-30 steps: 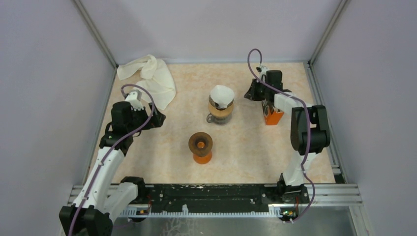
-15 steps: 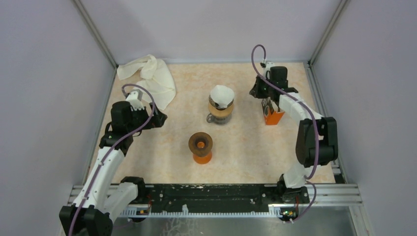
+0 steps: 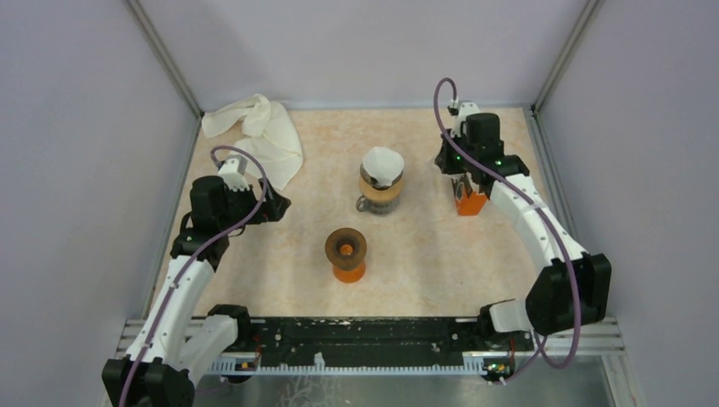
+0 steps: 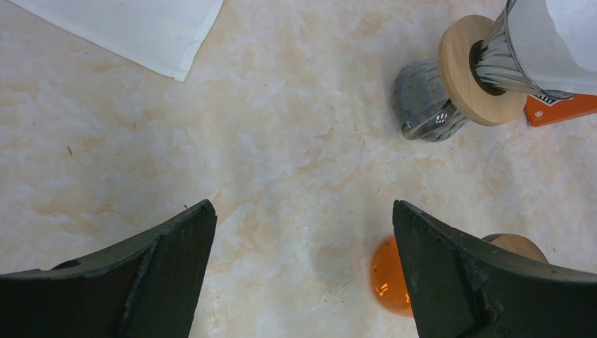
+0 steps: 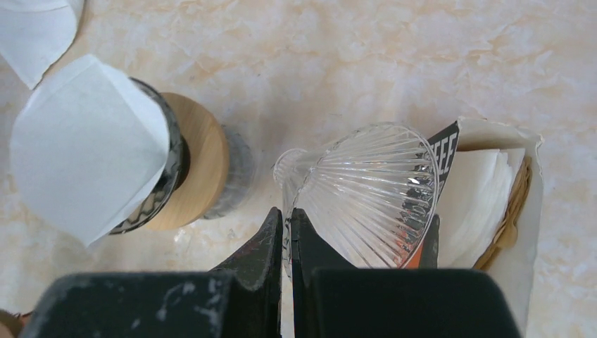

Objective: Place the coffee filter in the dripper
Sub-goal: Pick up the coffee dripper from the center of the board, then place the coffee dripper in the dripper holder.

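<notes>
- Glass dripper (image 5: 366, 193), clear and ribbed, is held in the air by the right gripper, between the wood-collared glass cone (image 5: 204, 176) and the open filter box (image 5: 524, 232). No paper is inside it.
- Right gripper (image 5: 286, 220): jaws clenched, apparently pinching the dripper's near rim (the piece is lifted clear of the table).
- White filter (image 5: 77, 141): one paper cone rests in the mouth of the wood-collared cone. A stack of spare filters (image 5: 479, 204) stands in the box, on the far side of the glass dripper from the cone.
- Left gripper (image 4: 303, 211): jaws released wide with nothing between them, hovering over the table (image 4: 281, 141) to the left of the wood-collared cone and well apart from it.
- Progress, as judged: if the glass dripper is the target, the placing is not yet done, and a filter must be taken and seated in it. If the wood-collared cone counts as the dripper, a filter is already in.
</notes>
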